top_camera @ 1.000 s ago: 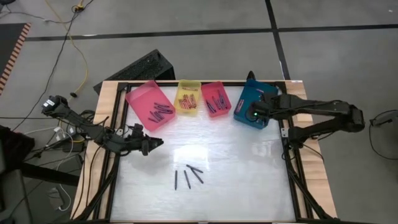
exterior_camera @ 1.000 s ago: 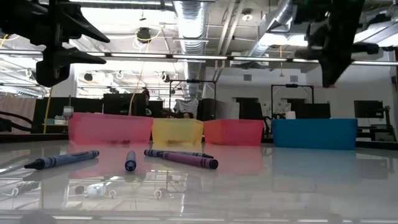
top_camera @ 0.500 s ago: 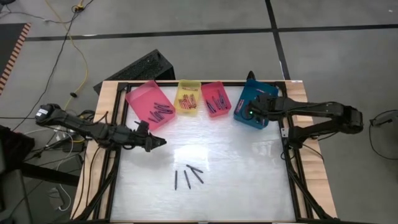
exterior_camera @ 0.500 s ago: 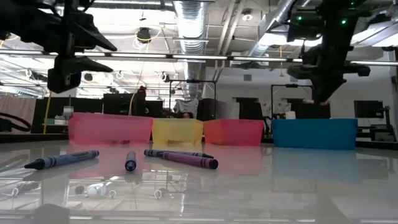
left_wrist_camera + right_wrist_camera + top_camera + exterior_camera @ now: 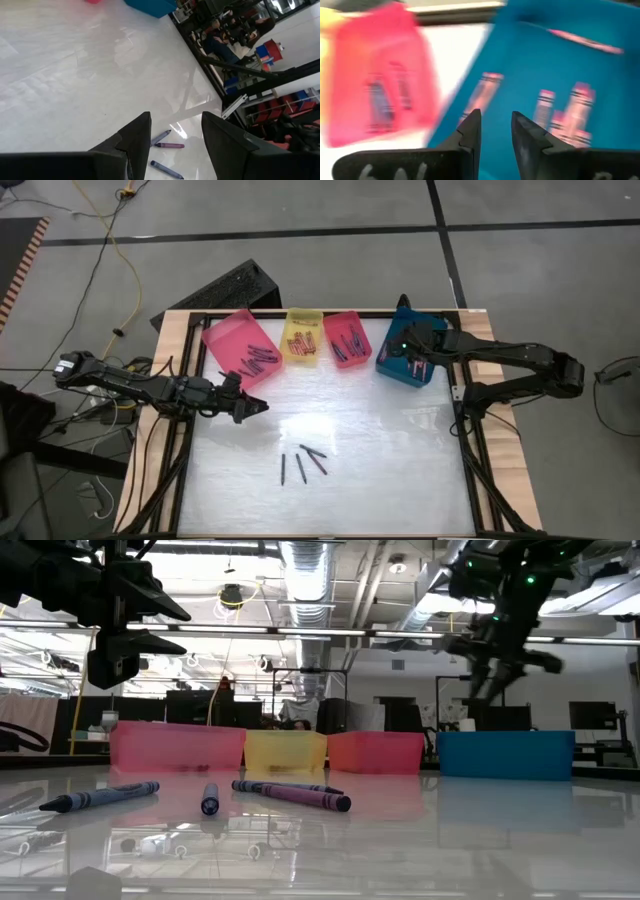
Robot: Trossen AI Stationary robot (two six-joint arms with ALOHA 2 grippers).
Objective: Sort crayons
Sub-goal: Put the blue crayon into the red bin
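The right arm is seen in the high view reaching from the table's right edge toward the far right corner, elbow bent, with the right gripper [image 5: 408,358] held over the blue tray [image 5: 396,372]. In the right wrist view the two dark fingers [image 5: 470,131] are parted by a narrow gap with nothing between them; pink crayons [image 5: 563,111] lie on the blue tray's floor just beyond the tips. In the low view this gripper [image 5: 488,665] is seen tilted, raised above the blue tray's [image 5: 505,755] rim.

The left arm is stretched low from the left edge across the table's left side, nearly level, with the left gripper [image 5: 252,407] pointed toward the centre, just in front of the pink tray [image 5: 226,340]. Its fingers [image 5: 135,134] are spread apart and empty, as shown in the left wrist view, raised off the white table [image 5: 75,90].

Loose crayons [image 5: 303,461] are noted near the table's centre front, four counted in the low view: two blue [image 5: 98,796], one dark blue and one purple [image 5: 305,797], the last two touching. Further crayons are sorted in the pink tray, the yellow tray [image 5: 301,323] and the red tray [image 5: 336,326] along the far edge.
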